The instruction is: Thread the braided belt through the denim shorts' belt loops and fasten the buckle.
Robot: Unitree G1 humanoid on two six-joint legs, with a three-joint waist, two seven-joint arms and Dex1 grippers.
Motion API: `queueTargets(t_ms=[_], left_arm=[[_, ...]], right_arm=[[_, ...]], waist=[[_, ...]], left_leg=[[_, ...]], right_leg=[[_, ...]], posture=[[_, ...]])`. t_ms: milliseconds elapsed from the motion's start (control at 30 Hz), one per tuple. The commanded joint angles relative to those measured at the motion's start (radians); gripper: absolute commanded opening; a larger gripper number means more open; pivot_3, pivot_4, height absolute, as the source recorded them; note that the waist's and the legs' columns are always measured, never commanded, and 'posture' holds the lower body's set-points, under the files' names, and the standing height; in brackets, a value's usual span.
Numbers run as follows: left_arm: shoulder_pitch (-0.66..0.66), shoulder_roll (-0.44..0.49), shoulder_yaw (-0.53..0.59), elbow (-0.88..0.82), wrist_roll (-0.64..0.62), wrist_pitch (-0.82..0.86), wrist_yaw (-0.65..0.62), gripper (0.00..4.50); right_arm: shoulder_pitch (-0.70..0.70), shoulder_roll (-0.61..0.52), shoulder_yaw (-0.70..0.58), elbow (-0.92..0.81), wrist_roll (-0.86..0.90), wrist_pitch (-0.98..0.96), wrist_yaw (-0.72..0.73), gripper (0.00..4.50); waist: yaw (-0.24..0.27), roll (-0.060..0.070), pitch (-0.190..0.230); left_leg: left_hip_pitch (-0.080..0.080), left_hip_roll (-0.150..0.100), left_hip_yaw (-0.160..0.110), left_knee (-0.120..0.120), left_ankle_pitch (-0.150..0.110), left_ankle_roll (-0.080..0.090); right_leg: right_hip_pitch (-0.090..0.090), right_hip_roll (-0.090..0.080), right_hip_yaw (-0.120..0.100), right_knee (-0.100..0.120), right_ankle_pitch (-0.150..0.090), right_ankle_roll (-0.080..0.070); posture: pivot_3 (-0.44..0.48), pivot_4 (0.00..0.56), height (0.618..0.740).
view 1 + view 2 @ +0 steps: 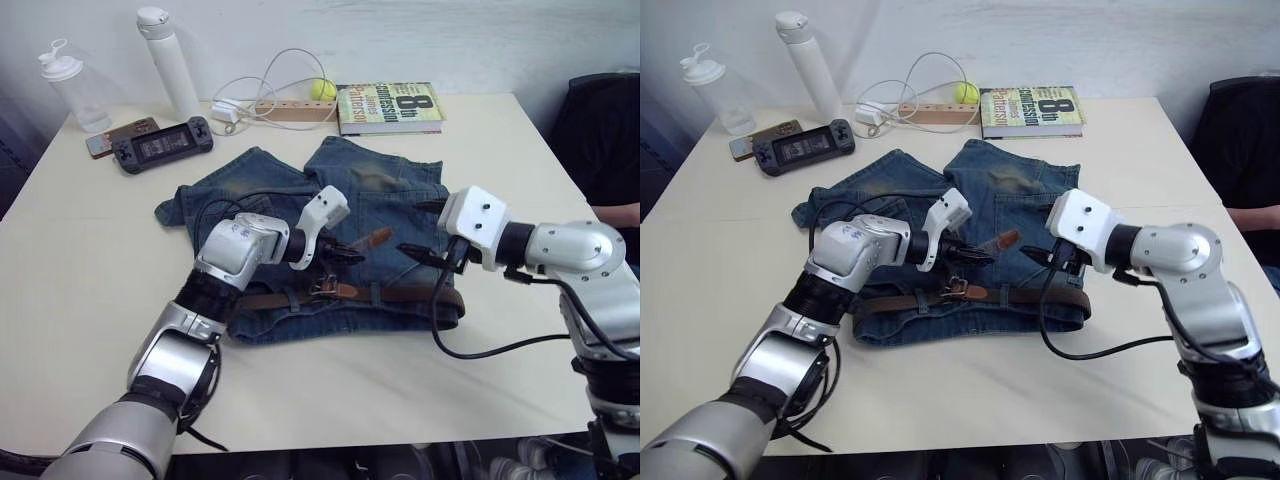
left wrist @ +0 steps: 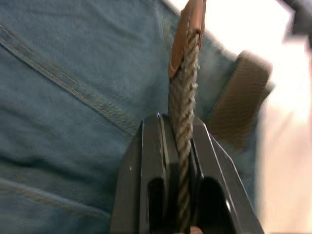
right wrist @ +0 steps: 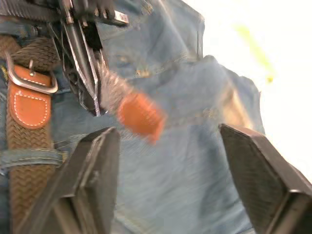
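The denim shorts point(image 1: 390, 205) lie flat in the middle of the table, waistband toward me. The braided belt point(image 1: 400, 294) runs along the waistband under its belt loops point(image 1: 374, 293). The silver buckle point(image 1: 322, 287) rests near the waist's middle. My left gripper point(image 1: 345, 254) is shut on the belt's free end and holds it up above the shorts, so the tan leather tip point(image 1: 377, 237) sticks out past the fingers. My right gripper point(image 1: 425, 232) is open a short way to the right of that tip, fingers pointing at it, with nothing held.
At the table's far edge stand a clear bottle point(image 1: 68, 88), a white flask point(image 1: 166, 60), a handheld game console point(image 1: 160, 145), a phone point(image 1: 118, 135), a white cable with a wooden block point(image 1: 270, 95), a yellow ball point(image 1: 322, 89) and a book point(image 1: 388, 106). A black chair point(image 1: 605, 130) is at right.
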Motion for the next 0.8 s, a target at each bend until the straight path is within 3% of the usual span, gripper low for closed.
queueTargets(t_ms=[33,133,333,433,600,667,767,800], left_arm=[[0.003,0.012,-0.036,-0.058,0.068,-0.167,-0.038,0.0],[0.0,0.012,-0.042,-0.063,0.099,-0.24,-0.052,0.0],[-0.006,0.005,-0.026,-0.069,0.103,-0.231,-0.073,0.0],[0.0,0.005,-0.023,-0.074,0.109,-0.225,-0.075,0.0],[0.012,0.012,-0.022,-0.081,0.126,-0.229,-0.083,0.0],[0.013,0.017,-0.028,-0.079,0.138,-0.237,-0.09,0.0],[0.011,0.012,-0.012,-0.074,0.124,-0.207,-0.1,0.0],[0.01,0.017,-0.009,-0.083,0.117,-0.205,-0.115,0.44]], right_arm=[[-0.032,-0.029,0.042,0.032,-0.007,-0.074,0.05,3.54],[-0.044,-0.029,0.076,0.065,-0.013,-0.099,0.064,3.54],[-0.072,-0.005,0.116,0.108,-0.011,-0.073,0.061,3.54],[-0.071,0.001,0.113,0.097,0.011,-0.051,0.068,2.74],[-0.068,0.002,0.088,0.09,0.044,-0.027,0.069,0.41],[-0.066,-0.005,0.087,0.083,0.055,-0.015,0.075,0.07],[-0.058,-0.011,0.09,0.078,0.058,-0.01,0.076,0.07],[-0.055,-0.014,0.092,0.079,0.057,-0.011,0.076,0.02]], waist=[[0.002,0.0,0.0],[0.005,0.0,0.0],[0.008,0.0,0.0],[0.005,0.0,0.0],[0.008,0.0,0.0],[0.008,0.0,0.0],[0.008,0.0,0.0],[0.008,0.0,0.0]], left_leg=[[0.0,0.0,0.0,0.0,0.0,0.0],[-0.001,0.0,-0.001,0.001,0.0,0.001],[-0.002,0.0,-0.001,0.001,0.0,0.002],[-0.002,0.0,-0.002,0.001,0.0,0.002],[-0.002,0.0,-0.002,0.001,0.0,0.002],[-0.002,0.0,-0.002,0.001,0.0,0.002],[-0.002,0.0,-0.002,0.002,0.0,0.002],[-0.002,0.0,-0.002,0.002,0.0,0.002]], right_leg=[[0.0,0.0,0.0,-0.001,0.0,0.0],[0.0,-0.001,-0.001,-0.002,0.0,0.0],[0.0,-0.001,-0.001,-0.002,0.0,0.0],[0.0,-0.001,-0.001,-0.002,0.0,0.0],[0.001,-0.001,-0.001,-0.002,0.0,0.0],[0.001,-0.001,-0.001,-0.002,0.0,0.0],[0.001,-0.001,-0.001,-0.002,0.0,0.0],[0.001,-0.001,-0.001,-0.002,0.0,0.0]], posture=[[0.0,0.15,0.735],[0.0,0.15,0.735],[0.0,0.15,0.735],[0.0,0.15,0.735],[0.0,0.15,0.735],[0.0,0.15,0.735],[0.0,0.15,0.735],[0.0,0.15,0.735]])
